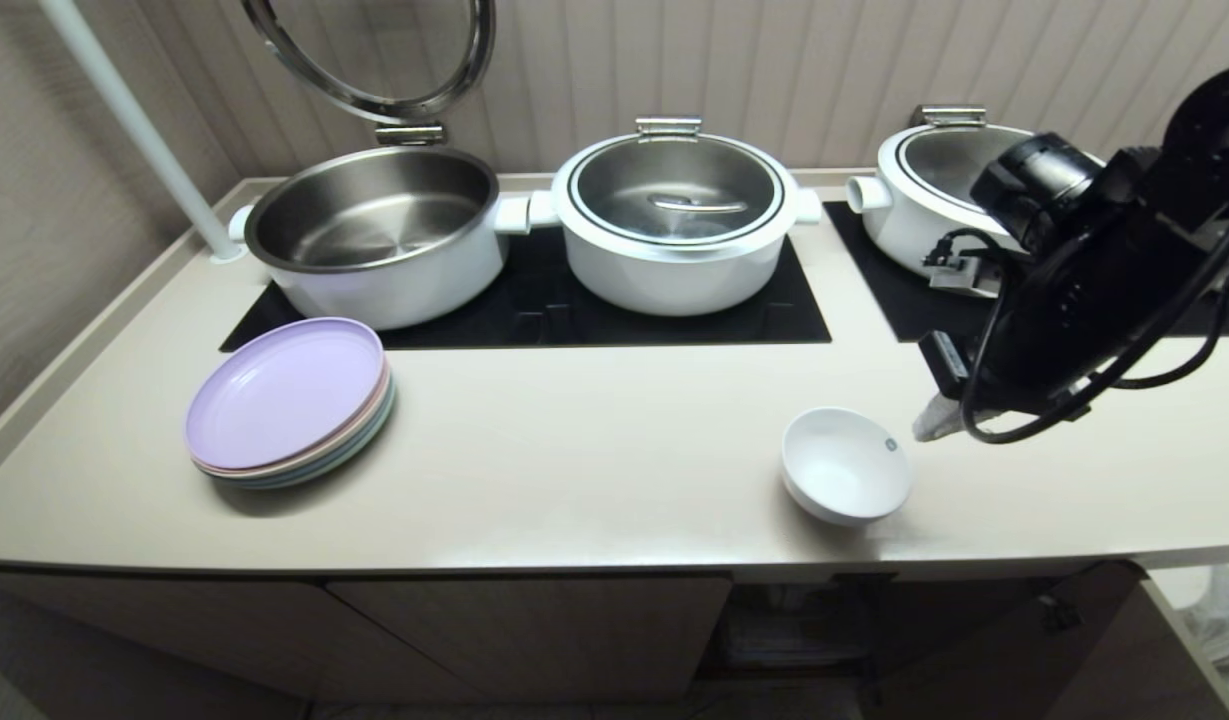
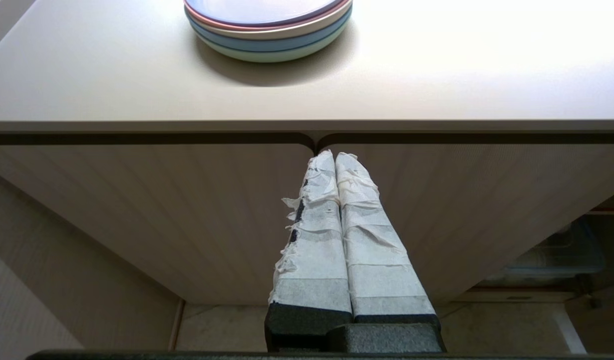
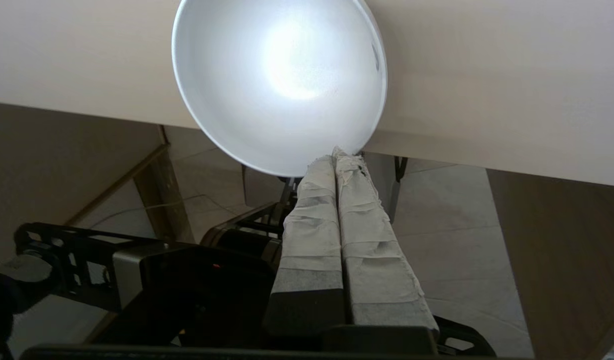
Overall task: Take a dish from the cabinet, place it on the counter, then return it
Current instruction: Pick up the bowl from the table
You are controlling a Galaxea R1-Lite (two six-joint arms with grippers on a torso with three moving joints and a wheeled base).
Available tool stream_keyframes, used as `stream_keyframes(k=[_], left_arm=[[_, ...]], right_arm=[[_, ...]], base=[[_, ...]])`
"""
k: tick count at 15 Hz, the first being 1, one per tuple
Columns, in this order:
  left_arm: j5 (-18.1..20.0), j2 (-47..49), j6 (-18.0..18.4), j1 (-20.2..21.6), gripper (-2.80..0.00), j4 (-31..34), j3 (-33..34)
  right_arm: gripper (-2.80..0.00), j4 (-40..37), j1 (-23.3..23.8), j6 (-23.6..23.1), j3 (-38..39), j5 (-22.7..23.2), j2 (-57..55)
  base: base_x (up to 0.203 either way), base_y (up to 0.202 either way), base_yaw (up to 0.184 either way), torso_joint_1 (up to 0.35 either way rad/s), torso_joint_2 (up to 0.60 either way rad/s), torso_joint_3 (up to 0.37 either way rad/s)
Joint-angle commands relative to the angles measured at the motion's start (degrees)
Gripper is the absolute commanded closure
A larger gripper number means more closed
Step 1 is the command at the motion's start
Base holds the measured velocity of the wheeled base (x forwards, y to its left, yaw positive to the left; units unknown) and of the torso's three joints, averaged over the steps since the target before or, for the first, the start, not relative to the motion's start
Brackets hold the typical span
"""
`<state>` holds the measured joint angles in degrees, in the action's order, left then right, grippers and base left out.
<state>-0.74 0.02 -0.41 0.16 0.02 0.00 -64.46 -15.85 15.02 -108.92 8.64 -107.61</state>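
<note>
The right gripper (image 3: 336, 155) has its taped fingers (image 3: 311, 220) pressed together with nothing between them, tips just at the rim of the dish (image 3: 279, 85). In the head view the dish (image 1: 846, 465) sits upright in the lower right of the frame, on the counter (image 1: 594, 450) near its front edge, probably for an easy reach. The gripper appears to have missed the rim. Plates (image 1: 289, 400) lie at centre left. The left gripper (image 2: 335, 160), also pressed together and empty, hangs before the cabinet (image 2: 187, 210).
</note>
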Motion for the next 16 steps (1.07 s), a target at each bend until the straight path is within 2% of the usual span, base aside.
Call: stream_keyframes(k=[1, 4, 8, 13, 16], left_arm=[[-0.1, 0.0, 0.0, 0.0, 0.0, 0.0, 0.0], [-0.1, 0.0, 0.0, 0.0, 0.0, 0.0, 0.0], [-0.1, 0.0, 0.0, 0.0, 0.0, 0.0, 0.0], [-0.1, 0.0, 0.0, 0.0, 0.0, 0.0, 0.0], [-0.1, 0.0, 0.0, 0.0, 0.0, 0.0, 0.0]], right_arm=[[0.0, 0.3, -0.1, -1.8, 2.7, -0.2, 5.0], [0.0, 4.0, 0.4, -2.5, 7.9, -4.2, 10.2], [0.0, 15.3, 2.9, -3.4, 21.2, -8.6, 19.5], [0.0, 31.0, 13.5, -12.5, 42.1, -10.7, 34.7], [0.0, 37.2, 15.6, -15.2, 52.1, -11.1, 45.1]], base=[[0.0, 0.0, 0.0, 0.0, 0.0, 0.0], [0.0, 0.0, 0.0, 0.0, 0.0, 0.0], [0.0, 0.0, 0.0, 0.0, 0.0, 0.0], [0.0, 0.0, 0.0, 0.0, 0.0, 0.0], [0.0, 0.0, 0.0, 0.0, 0.0, 0.0]])
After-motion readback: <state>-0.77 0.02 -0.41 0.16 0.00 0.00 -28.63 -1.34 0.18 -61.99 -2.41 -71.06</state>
